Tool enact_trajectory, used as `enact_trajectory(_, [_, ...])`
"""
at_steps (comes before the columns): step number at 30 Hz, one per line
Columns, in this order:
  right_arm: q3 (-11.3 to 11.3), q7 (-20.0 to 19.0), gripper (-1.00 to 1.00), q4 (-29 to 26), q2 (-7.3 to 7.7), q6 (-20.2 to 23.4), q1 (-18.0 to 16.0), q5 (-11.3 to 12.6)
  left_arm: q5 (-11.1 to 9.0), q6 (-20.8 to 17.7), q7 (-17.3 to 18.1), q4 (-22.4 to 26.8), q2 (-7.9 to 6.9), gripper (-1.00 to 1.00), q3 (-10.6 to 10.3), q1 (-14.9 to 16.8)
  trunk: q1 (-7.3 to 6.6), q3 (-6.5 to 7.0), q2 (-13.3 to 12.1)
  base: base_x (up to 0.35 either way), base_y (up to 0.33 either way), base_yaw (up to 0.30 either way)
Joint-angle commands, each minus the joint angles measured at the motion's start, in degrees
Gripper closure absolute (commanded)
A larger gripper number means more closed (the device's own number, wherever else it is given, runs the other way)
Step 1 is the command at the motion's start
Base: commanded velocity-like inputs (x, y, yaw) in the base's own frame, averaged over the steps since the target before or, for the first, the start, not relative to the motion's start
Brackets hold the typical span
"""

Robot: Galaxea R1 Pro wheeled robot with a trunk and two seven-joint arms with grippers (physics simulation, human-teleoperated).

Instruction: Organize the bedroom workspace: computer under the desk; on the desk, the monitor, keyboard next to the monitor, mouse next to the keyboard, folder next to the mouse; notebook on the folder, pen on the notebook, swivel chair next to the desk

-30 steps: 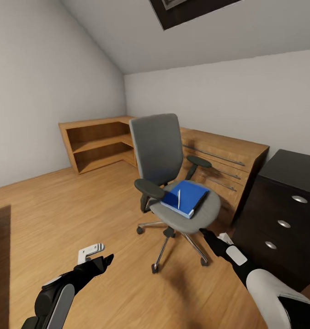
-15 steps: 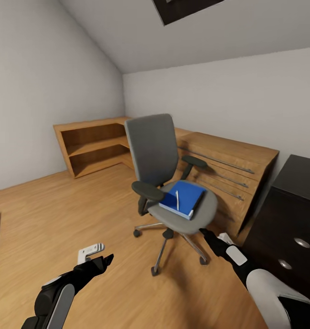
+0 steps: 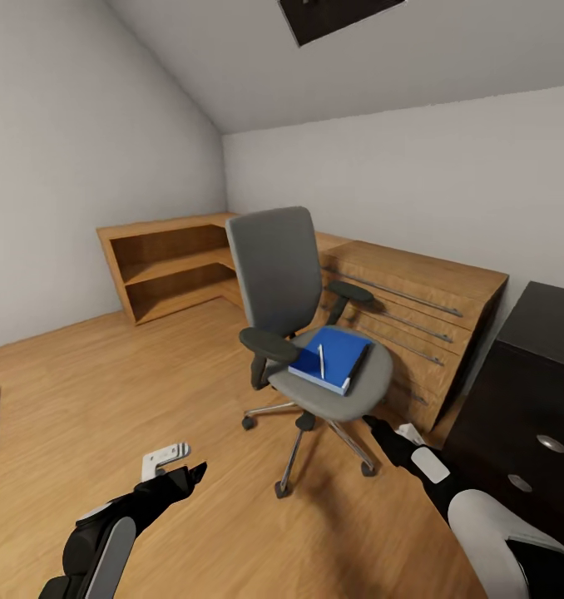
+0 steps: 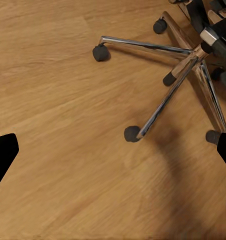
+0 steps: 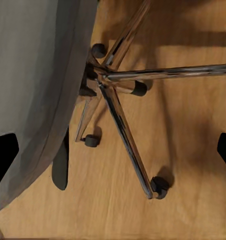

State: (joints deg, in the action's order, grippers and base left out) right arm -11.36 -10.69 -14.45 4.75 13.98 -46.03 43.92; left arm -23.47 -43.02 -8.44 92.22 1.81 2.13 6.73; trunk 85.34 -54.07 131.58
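The swivel chair (image 3: 284, 274) stands mid-room on the wooden floor, its grey back toward the left. On its seat lies the blue folder (image 3: 332, 359) with the white pen (image 3: 320, 360) across it. The desk's dark drawer unit (image 3: 502, 391) with round silver knobs fills the right edge. My left gripper (image 3: 182, 467) hangs open low over the floor, left of the chair's base (image 4: 168, 95). My right gripper (image 3: 373, 426) is open beside the chrome legs (image 5: 120, 125), below the seat's front edge. The notebook, computer, monitor, keyboard and mouse are out of view.
Low wooden shelving (image 3: 161, 266) runs along the far left wall and joins a wooden drawer chest (image 3: 411, 312) behind the chair. The sloped ceiling comes down toward the back wall. Open floor (image 3: 107, 391) lies to the chair's left and in front of it.
The camera has moved forward, so the dark drawer unit has slid toward the picture's right edge. Both arms keep the same pose and the folder and pen still lie on the chair.
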Motion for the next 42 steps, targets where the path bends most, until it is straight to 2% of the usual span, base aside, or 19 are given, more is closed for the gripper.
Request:
enact_trajectory(1, [-0.32, -0.15, -1.0, -0.03, 0.0, 0.34, -0.01, 0.19, -0.61, -0.28, -0.43, 0.07, 0.04, -1.0, 0.06, 0.03, -0.04, -0.05, 0.03, -0.259, 0.0, 0.0])
enact_trajectory(16, [-0.15, 0.04, -1.0, 0.02, -0.06, -0.02, 0.01, -0.02, -0.61, -0.25, -0.71, -0.01, 0.04, -1.0, 0.06, 0.03, -0.04, -0.05, 0.03, -0.323, 0.0, 0.0])
enact_trajectory(19, [-0.02, 0.12, -1.0, -0.04, -0.09, -0.09, -0.01, -1.76, -0.61, -0.21, -1.77, -0.02, 0.04, -1.0, 0.07, 0.03, -0.04, -0.05, 0.03, -0.193, 0.0, 0.0])
enact_trajectory(26, [-0.1, 0.07, -1.0, -0.31, -0.03, -0.1, -0.02, -2.82, -0.66, -0.1, -2.1, -0.02, 0.04, -1.0, 0.14, 0.03, -0.04, -0.05, 0.03, -0.057, 0.0, 0.0])
enact_trajectory(31, [-0.31, 0.26, -1.0, -0.64, 0.07, 0.46, -0.03, -2.75, -0.62, -0.05, -2.53, -0.02, 0.04, -1.0, 0.18, 0.03, -1.13, 0.85, -1.98, -0.003, 0.0, 0.0])
enact_trajectory(32, [-0.32, 0.22, -1.0, -0.66, 0.11, 0.49, -0.03, -2.73, -0.61, -0.05, -3.4, -0.02, 0.04, -1.0, 0.21, 0.03, -1.35, 1.02, -2.38, 0.0, 0.0, 0.0])
enact_trajectory(33, [-0.32, 0.15, -1.0, -0.6, 0.16, 0.46, -0.03, -2.76, -0.75, -0.06, -6.96, -0.02, 0.13, -1.0, 0.13, 0.03, -1.57, 1.2, -2.78, -0.163, 0.0, 0.0])
enact_trajectory(42, [-0.13, 0.2, -1.0, -0.02, -0.31, -1.3, 0.0, -3.24, -0.87, -0.07, -7.7, -1.68, 0.09, -1.0, 0.06, 0.03, -3.55, 2.82, -6.39, -0.303, 0.0, 0.0])
